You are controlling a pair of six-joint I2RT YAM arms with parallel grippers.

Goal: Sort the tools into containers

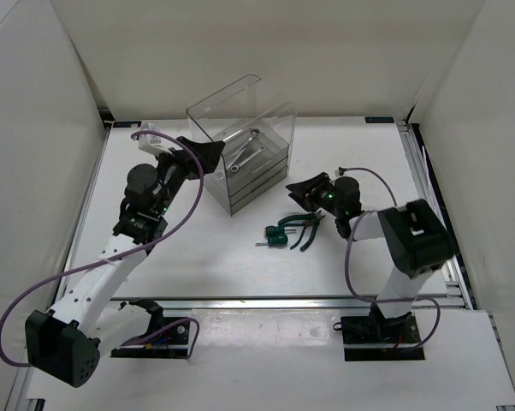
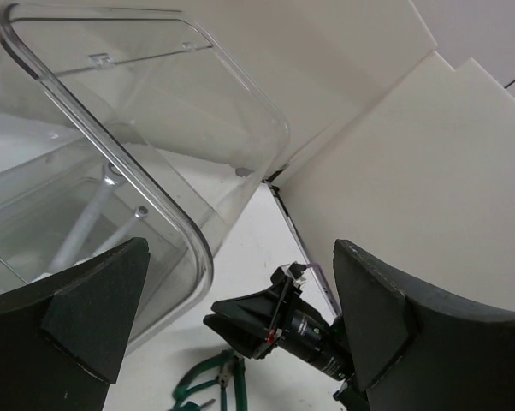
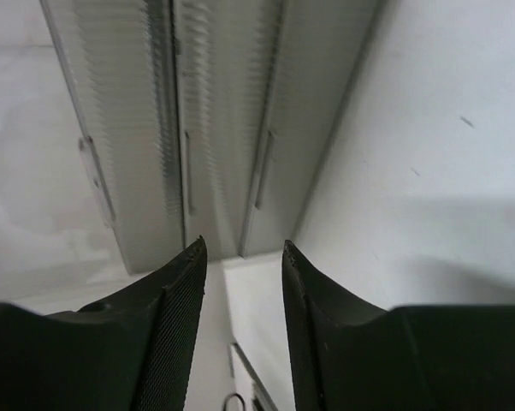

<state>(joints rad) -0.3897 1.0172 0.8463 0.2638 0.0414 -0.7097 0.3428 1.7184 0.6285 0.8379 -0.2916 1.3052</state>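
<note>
The white bench [image 1: 206,265] is carrying everything here. The tall clear organiser [image 1: 232,107] is sitting toward the far middle of it, turned at an angle so its stacked smoky drawers [image 1: 259,181] are facing near-right.

The left arm [image 1: 103,274] is reaching up along the left side, and the right arm [image 1: 416,235] is bending in from the right.

The left claw [image 1: 208,157] is hovering right at the organiser's near-left corner with its jaws spread wide – fully released, gripping nothing. On the left wrist camera its fingers [image 2: 95,317] are framing the organiser's rounded rim, one on each side of the view.

The right claw [image 1: 304,195] is hanging just off the drawer fronts and pointing at them. Its jaws are standing partly apart and holding nothing. The right wrist view is showing the blurry drawer fronts and their handles above the fingers, and the white bench through the gap.

Now the tools:
- **Pliers:** the dark-green-handled pliers [image 1: 307,229] are lying on the bench just on the near side of the right claw.
- **Wrenches:** the two silver wrenches [image 1: 247,158] are lying inside the organiser at the top level, roughly parallel to each other. They're also showing through the clear wall on the left wrist camera.
- **Screwdrivers:** the two stubby green screwdrivers [image 1: 275,235] are lying side by side on the bench just left of the pliers. I can't tell if they're touching the pliers – too small to make out.
</note>
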